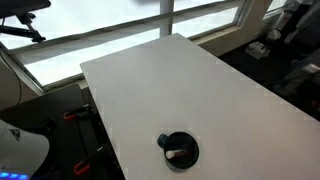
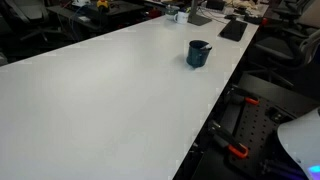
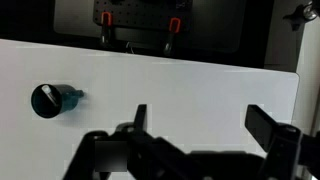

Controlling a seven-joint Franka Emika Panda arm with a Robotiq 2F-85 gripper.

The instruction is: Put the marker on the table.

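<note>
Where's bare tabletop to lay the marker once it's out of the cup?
Almost the whole table is bare: the long stretch from the dark cup to the end by the window, and the patch below the open gripper. Only the cup's spot by the edge and the end away from the window are taken.

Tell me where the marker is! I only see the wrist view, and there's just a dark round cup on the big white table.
Observer: In an exterior view, the short whitish marker with a red end lies inside the dark round cup with a handle.
Operator: Does it stick out of the top?
Observer: Yes. Seen from the side in an exterior view, its end pokes above the rim of the cup.
Operator: What's behind the table?
Observer: A wide window runs along the far side of the large white tabletop.
</note>
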